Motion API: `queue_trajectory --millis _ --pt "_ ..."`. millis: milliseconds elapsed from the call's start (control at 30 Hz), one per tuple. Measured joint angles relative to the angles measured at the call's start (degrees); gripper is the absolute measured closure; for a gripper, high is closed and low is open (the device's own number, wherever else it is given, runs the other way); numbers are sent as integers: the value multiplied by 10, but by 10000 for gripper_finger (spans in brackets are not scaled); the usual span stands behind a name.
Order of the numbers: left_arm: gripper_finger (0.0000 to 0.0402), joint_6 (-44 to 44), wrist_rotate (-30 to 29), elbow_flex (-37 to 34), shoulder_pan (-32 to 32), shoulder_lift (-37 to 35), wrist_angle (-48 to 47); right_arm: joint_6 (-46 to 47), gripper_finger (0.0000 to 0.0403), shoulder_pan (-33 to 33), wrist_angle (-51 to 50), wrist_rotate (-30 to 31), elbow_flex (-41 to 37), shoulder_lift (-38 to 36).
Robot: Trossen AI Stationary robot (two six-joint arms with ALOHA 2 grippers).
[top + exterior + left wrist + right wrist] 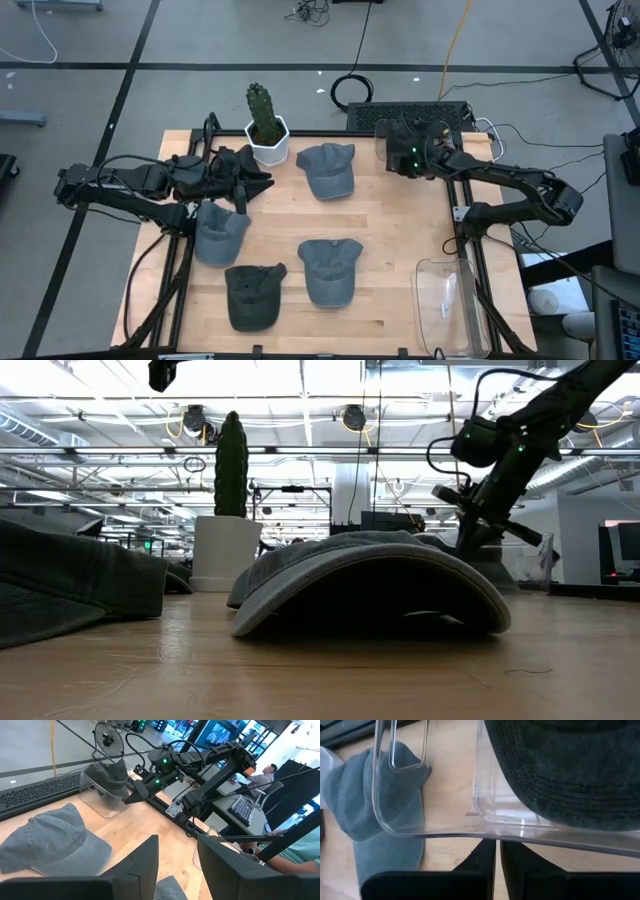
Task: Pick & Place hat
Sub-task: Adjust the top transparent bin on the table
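Four hats lie crown up on the wooden table: a grey one [326, 170] at the far middle, a grey one [220, 232] at the left, a dark one [252, 297] and a grey one [330, 270] near the front. Another dark hat [570, 770] lies inside a clear bin [390, 145] at the far right. My right gripper [498, 851] is shut, pointing slantwise down at that bin's outer rim [520, 832]. My left gripper [177, 857] hovers open at the far left [250, 182], holding nothing. My right gripper's shut fingertips [485, 847] stand right at the clear bin's rim [490, 834], coming slantwise from above on the outside of the wall. I cannot tell whether they touch it. They do not reach the hat inside.
A cactus in a white pot [266, 128] stands at the far edge, close to my left gripper. A second clear bin [450, 305] sits at the near right corner. A keyboard-like black tray [410, 112] lies behind the table. People sit at desks beyond [270, 770].
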Motion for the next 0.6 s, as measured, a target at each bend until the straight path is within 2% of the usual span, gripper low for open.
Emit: queue_trajectory --millis 167,367,600 --pt "254 0 0 0 0 0 0 -31 389 -14 0 -20 0 0" --pt "254 -2 7 0 0 0 0 -74 390 -12 2 -92 1 -8" --pt "254 0 7 0 0 0 0 -72 390 -6 -3 -103 1 -48"
